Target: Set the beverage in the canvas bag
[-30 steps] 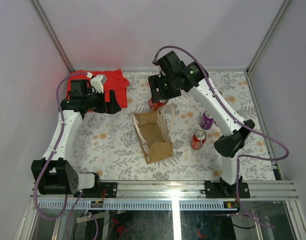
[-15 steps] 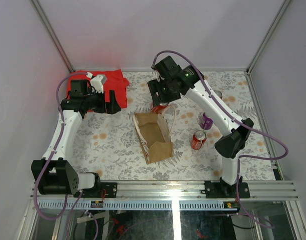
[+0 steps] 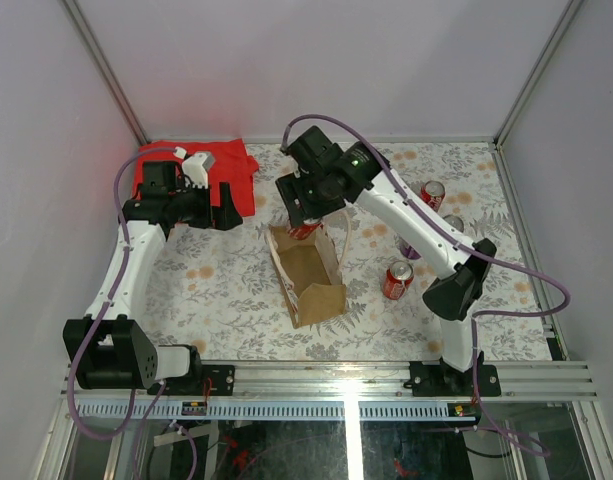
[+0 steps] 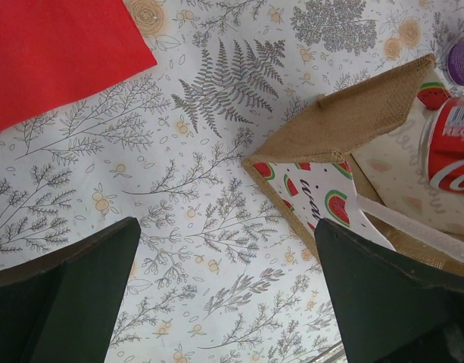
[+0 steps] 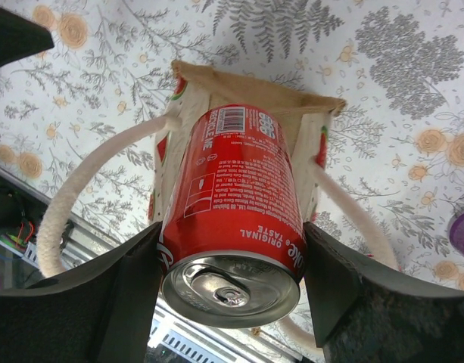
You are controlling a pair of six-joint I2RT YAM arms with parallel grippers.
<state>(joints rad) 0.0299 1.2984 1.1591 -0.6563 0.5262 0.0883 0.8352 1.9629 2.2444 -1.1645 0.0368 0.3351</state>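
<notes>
Since a second ago the right arm has swung left and toward the near edge. It has carried the red can [image 3: 304,230] from just beyond the far end of the canvas bag [image 3: 311,270] to a spot over that end. The move has uncovered a third red can [image 3: 432,193] and a silver-topped can [image 3: 452,222] far right on the worktop [image 3: 216,290]. The left arm has not shifted.

The right gripper [image 5: 232,253] has its jaws clamped on the red can's sides, pull-tab end toward the wrist camera. The can's other end points down at the bag's open mouth, between the two cream handles [image 5: 73,197]. The bag stands upright on the worktop, its brown lining showing inside. Whether the can's lower end has passed below the rim cannot be told.

The left gripper [image 4: 228,257] hovers with its jaws spread wide and gripping nothing, just beside the bag's corner and near the red cloth [image 4: 57,53].

A second red can [image 3: 398,279] stands right of the bag. The purple can [image 3: 414,243] behind it is partly covered by the right arm. The left wrist view cuts the held can off at its right edge.
</notes>
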